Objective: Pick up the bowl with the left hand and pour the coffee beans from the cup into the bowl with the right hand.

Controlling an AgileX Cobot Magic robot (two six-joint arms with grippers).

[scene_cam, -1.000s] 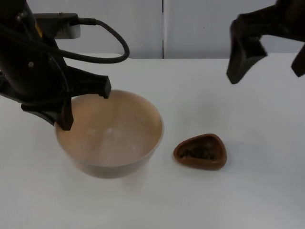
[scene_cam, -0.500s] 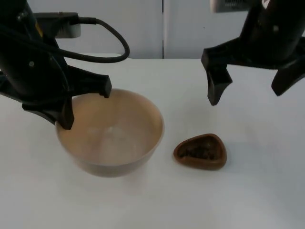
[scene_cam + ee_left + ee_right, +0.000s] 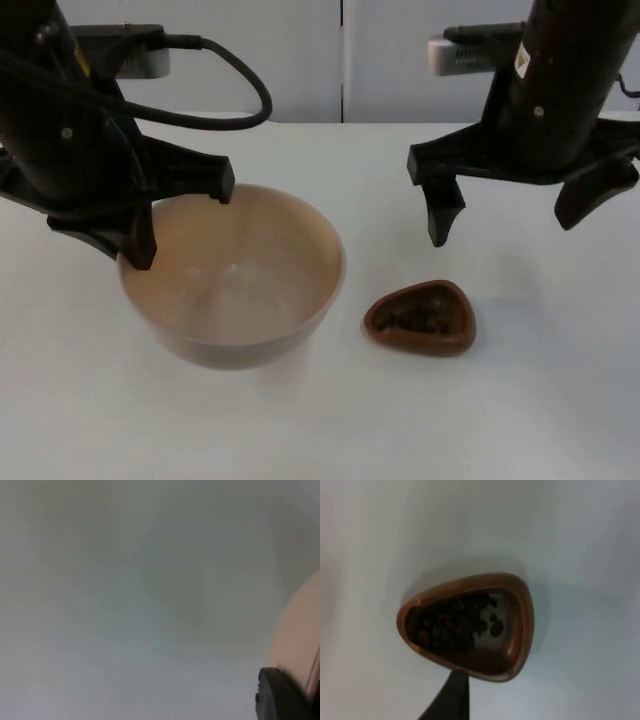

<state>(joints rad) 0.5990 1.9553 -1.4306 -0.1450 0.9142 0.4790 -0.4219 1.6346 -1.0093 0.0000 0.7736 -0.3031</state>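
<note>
Black against the white table (image 3: 520, 400), my left jaws (image 3: 180, 222) were closed on the far-left rim of the bowl (image 3: 235, 290), one finger inside the wall and one outside. In the left wrist view a fingertip (image 3: 280, 695) lay against the pale curved wall of the bowl (image 3: 300, 630). Whether the bowl's base was touching the table or just off it, I could not tell.

My right jaws (image 3: 515, 215) hung spread wide with nothing between them, above and a little behind the cup (image 3: 420, 318), not touching it. The right wrist view looked straight down on the cup (image 3: 467, 625), with one fingertip (image 3: 452, 695) just at its near edge.

The bowl was a wide, light tan piece, plastic by the look of it, and empty. I judged it stiff and fairly light, with a smooth wall that could slip if the pinch on the rim were slack.

The cup was small, brown and rounded-triangular, upright, just to the right of the bowl and apart from it. Dark coffee beans (image 3: 455, 622) were heaped to one side of its floor. It looked rigid, glossy and low-walled, so I judged it light but slippery, and easy to tip. The best hold seemed across its two flatter sides, low enough to keep it level until it reached the bowl.
</note>
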